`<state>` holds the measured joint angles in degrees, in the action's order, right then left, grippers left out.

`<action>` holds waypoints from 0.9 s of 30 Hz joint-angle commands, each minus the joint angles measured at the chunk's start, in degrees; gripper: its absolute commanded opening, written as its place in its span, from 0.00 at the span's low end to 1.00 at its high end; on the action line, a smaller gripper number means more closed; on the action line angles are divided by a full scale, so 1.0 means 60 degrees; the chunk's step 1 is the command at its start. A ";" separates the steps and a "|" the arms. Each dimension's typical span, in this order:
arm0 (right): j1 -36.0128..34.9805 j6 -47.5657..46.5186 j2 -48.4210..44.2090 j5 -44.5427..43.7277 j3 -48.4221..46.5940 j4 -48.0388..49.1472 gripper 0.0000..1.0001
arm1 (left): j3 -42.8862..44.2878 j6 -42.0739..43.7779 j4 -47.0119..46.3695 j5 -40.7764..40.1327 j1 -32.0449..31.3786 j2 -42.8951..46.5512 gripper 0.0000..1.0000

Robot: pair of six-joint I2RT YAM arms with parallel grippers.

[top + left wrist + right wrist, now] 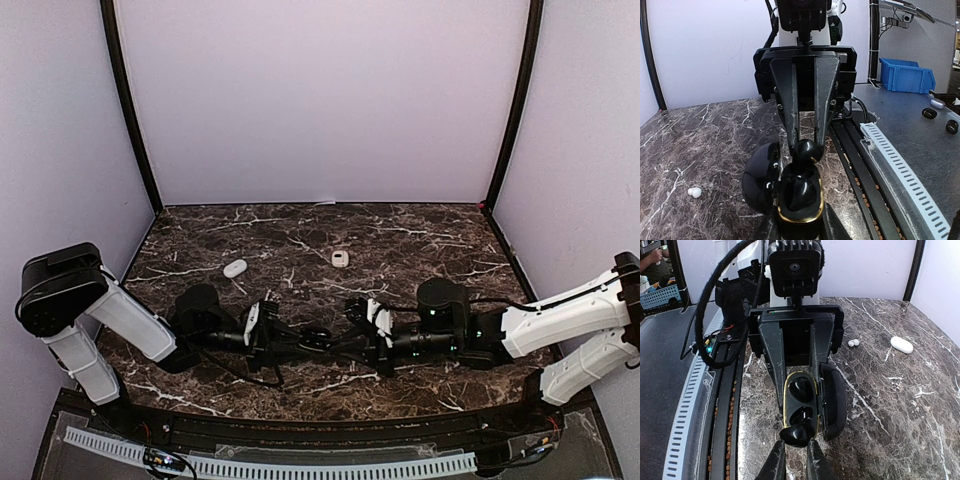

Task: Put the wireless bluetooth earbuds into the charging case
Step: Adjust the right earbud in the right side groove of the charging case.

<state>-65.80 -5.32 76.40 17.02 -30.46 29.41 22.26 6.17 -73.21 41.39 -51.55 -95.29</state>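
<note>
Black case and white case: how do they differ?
The black case is open, gripped in the left claw; the white case lies shut on the table. The black case shows a gold rim; the white case is plain. Both are rounded.

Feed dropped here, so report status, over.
Left end effector shut on open black case. Right end effector pinching black earbud at its opening. Nothing between.

On my dark marble table lie a white case and, beside it toward my bases, one small white earbud.
</note>
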 commanded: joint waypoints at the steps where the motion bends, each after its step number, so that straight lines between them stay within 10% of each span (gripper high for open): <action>1: -0.0030 0.0092 -0.0003 0.0327 -0.0239 0.0218 0.14 | 0.0230 -0.0094 -0.0059 -0.0189 0.0037 0.0002 0.11; 27: -0.0166 0.1625 0.1047 -0.1092 -0.0711 0.0580 0.12 | 0.0157 0.0199 0.0105 -0.1512 0.0022 0.0073 0.10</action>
<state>-65.76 2.13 81.62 11.99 -31.83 31.57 22.26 6.68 -70.06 35.42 -51.35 -95.35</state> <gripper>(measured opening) 0.129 0.238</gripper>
